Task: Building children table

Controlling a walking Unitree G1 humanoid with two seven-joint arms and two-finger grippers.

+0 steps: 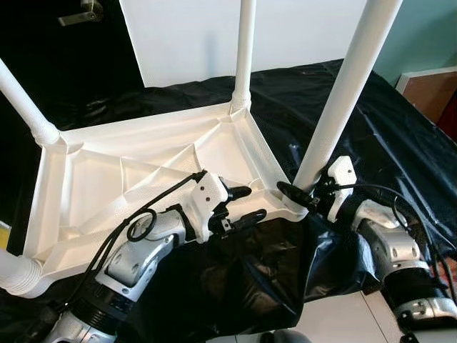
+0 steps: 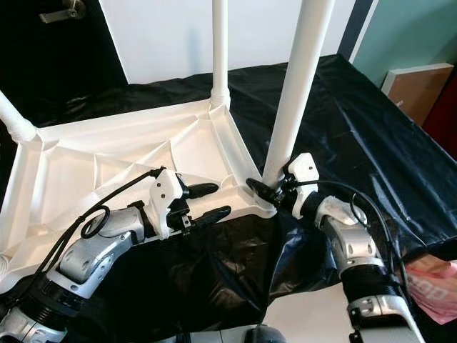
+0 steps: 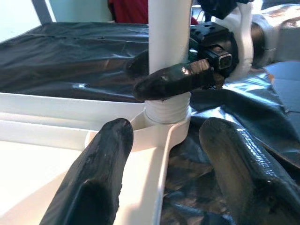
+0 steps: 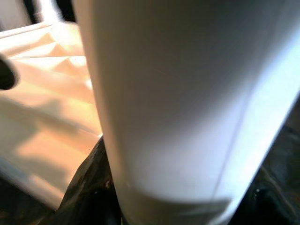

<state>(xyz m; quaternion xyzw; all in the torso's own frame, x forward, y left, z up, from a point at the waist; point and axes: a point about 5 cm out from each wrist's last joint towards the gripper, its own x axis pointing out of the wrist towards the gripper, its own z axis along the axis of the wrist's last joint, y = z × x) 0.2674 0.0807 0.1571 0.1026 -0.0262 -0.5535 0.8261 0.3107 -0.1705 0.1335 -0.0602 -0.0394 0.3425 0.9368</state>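
A white plastic children's table (image 1: 107, 186) lies upside down on a black sheet (image 1: 400, 143), its white legs pointing up. The near right leg (image 1: 343, 93) stands in its corner socket (image 3: 166, 115). My right gripper (image 1: 296, 194) is shut on the base of that leg, one finger (image 3: 173, 79) across its front and the other behind it. My left gripper (image 1: 250, 205) is open just left of that corner. Its two fingers straddle the table's near rim (image 3: 161, 154) without touching the leg. The far leg (image 1: 245, 50) and a left leg (image 1: 25, 107) also stand up.
A fourth leg's base (image 1: 16, 275) sticks out at the near left corner. A brown board (image 1: 428, 89) leans against the teal wall on the right, and a white panel (image 1: 214, 36) stands behind the table. A pink packet (image 2: 432, 286) lies near my right arm. White floor (image 1: 343, 321) shows below.
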